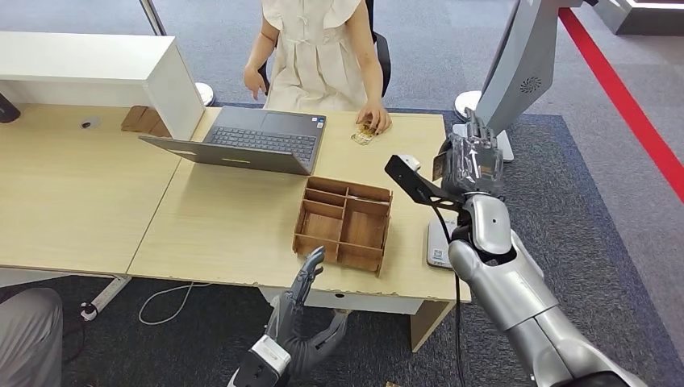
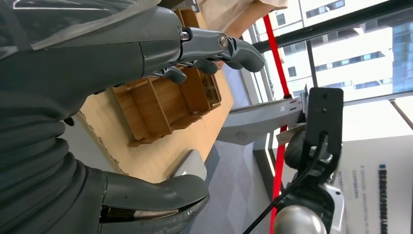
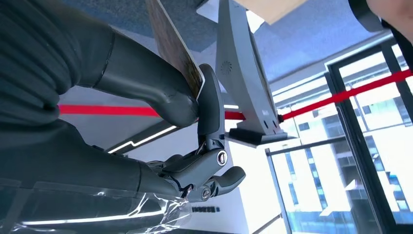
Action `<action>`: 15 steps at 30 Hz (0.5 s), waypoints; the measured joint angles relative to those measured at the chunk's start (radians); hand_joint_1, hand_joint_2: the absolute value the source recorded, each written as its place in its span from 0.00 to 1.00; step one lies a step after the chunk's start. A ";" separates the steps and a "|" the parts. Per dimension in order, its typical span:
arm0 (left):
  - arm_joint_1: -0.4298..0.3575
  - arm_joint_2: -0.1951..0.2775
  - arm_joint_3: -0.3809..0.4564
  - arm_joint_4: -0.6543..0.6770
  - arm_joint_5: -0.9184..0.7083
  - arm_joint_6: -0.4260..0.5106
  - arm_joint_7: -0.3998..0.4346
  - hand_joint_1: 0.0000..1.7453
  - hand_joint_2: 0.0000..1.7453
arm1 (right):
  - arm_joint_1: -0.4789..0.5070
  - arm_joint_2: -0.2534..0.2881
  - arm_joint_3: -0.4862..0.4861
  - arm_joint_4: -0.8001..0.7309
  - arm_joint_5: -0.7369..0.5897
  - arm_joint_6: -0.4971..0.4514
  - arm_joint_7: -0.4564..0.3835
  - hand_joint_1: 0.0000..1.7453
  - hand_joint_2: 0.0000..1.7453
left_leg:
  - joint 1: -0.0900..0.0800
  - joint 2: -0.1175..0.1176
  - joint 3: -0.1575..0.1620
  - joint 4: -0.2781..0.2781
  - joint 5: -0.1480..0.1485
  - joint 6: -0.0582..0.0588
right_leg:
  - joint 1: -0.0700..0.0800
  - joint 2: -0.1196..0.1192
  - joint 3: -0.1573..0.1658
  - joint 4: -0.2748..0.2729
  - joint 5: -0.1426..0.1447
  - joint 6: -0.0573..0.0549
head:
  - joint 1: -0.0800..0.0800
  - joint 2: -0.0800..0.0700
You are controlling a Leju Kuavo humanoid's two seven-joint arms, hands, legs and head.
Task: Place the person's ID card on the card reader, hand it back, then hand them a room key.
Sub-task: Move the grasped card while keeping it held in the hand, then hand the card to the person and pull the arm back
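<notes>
My right hand point(image 1: 473, 158) is raised above the table's right end, near the person's side. It pinches a dark thin card point(image 3: 173, 44) between thumb and finger; I cannot tell whether this is the ID card or a room key. The person in a cream dress point(image 1: 316, 48) sits across the table, one hand point(image 1: 375, 118) resting on a small gold-coloured thing that lies on the table. The grey card reader point(image 1: 437, 244) lies at the table's right front edge, partly behind my right arm. My left hand point(image 1: 305, 282) hangs low at the front edge, fingers apart, holding nothing.
A wooden tray with compartments point(image 1: 345, 222) stands mid-table, in front of an open grey laptop point(image 1: 250, 141). A white counter block point(image 1: 97, 68) sits at the back left. A grey stand point(image 1: 520, 72) rises right of the table. A cable point(image 1: 165, 302) lies on the floor.
</notes>
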 joint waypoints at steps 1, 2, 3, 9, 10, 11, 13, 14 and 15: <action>0.000 0.000 0.000 0.001 0.000 -0.005 -0.001 0.00 1.00 | 0.000 -0.006 -0.003 -0.014 0.000 0.001 0.002 1.00 1.00 | 0.000 0.000 0.000 0.000 0.000 0.000 | 0.000 0.000 0.000 0.000 0.000 0.000 | 0.000 0.000; 0.000 0.000 0.000 0.003 0.000 -0.010 -0.003 0.00 1.00 | 0.000 -0.011 -0.006 -0.025 0.001 0.005 0.005 1.00 1.00 | 0.000 0.000 0.000 0.000 0.000 0.000 | 0.000 0.000 0.000 0.000 0.000 0.000 | 0.000 0.000; 0.000 0.000 0.000 0.004 0.000 -0.019 -0.005 0.00 1.00 | 0.000 -0.017 -0.010 -0.035 0.003 0.012 0.008 1.00 1.00 | 0.000 0.000 0.000 0.000 0.000 0.000 | 0.000 0.000 0.000 0.000 0.000 0.000 | 0.000 0.000; -0.002 -0.003 -0.003 0.018 -0.002 -0.093 -0.021 0.00 1.00 | -0.004 -0.051 -0.020 -0.079 0.028 0.108 0.032 1.00 1.00 | 0.000 0.000 0.000 0.000 0.000 0.000 | 0.000 0.000 0.000 0.000 0.000 0.000 | 0.000 0.000; -0.003 -0.004 -0.003 0.022 -0.004 -0.109 -0.026 0.00 1.00 | -0.008 -0.054 -0.020 -0.083 0.034 0.135 0.035 1.00 1.00 | 0.000 0.000 0.000 0.000 0.000 0.000 | 0.000 0.000 0.000 0.000 0.000 0.000 | 0.000 0.000; -0.005 -0.006 -0.004 0.026 -0.005 -0.122 -0.030 0.00 1.00 | -0.016 -0.056 -0.019 -0.086 0.040 0.160 0.037 1.00 1.00 | 0.000 0.000 0.000 0.000 0.000 0.000 | 0.000 0.000 0.000 0.000 0.000 0.000 | 0.000 0.000; -0.009 -0.011 -0.006 0.035 -0.006 -0.140 -0.034 0.00 1.00 | -0.036 -0.058 -0.017 -0.087 0.046 0.199 0.038 1.00 1.00 | 0.000 0.000 0.000 0.000 0.000 0.000 | 0.000 0.000 0.000 0.000 0.000 0.000 | 0.000 0.000; -0.011 -0.013 -0.007 0.038 -0.007 -0.144 -0.035 0.00 1.00 | -0.045 -0.058 -0.017 -0.088 0.048 0.210 0.038 1.00 1.00 | 0.000 0.000 0.000 0.000 0.000 0.000 | 0.000 0.000 0.000 0.000 0.000 0.000 | 0.000 0.000; -0.013 -0.015 -0.007 0.041 -0.007 -0.146 -0.036 0.00 1.00 | -0.052 -0.058 -0.017 -0.089 0.048 0.217 0.038 1.00 1.00 | 0.000 0.000 0.000 0.000 0.000 0.000 | 0.000 0.000 0.000 0.000 0.000 0.000 | 0.000 0.000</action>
